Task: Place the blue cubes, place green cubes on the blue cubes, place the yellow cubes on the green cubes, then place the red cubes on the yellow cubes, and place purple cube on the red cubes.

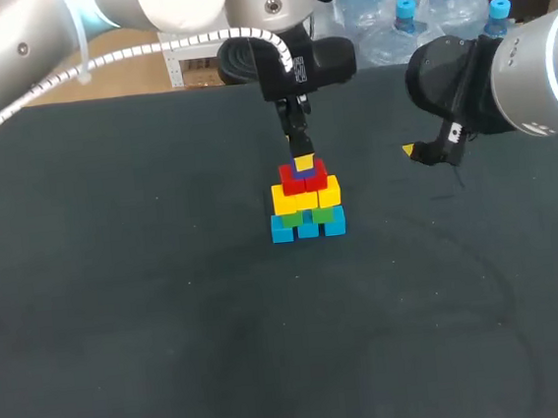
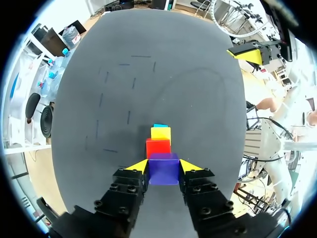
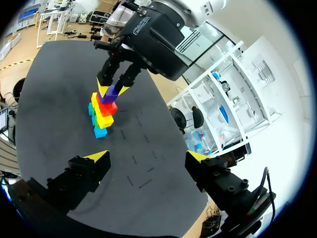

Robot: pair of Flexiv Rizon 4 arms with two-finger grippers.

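Note:
A cube pyramid stands mid-table: blue cubes (image 1: 307, 227) at the base, green cubes (image 1: 291, 219) on them, then yellow cubes (image 1: 305, 199) and red cubes (image 1: 303, 179). My left gripper (image 1: 303, 164) hangs straight over the top, shut on the purple cube (image 2: 163, 168), its yellow tips pressing on two opposite sides. The purple cube (image 3: 110, 92) sits at the red layer (image 2: 158, 147); whether it touches I cannot tell. My right gripper (image 3: 148, 157) is open and empty, off to the right of the stack (image 3: 101, 111), well above the table.
The dark table mat (image 1: 172, 328) spreads around the pyramid on every side. My right arm's body (image 1: 503, 74) hovers over the far right part of the table.

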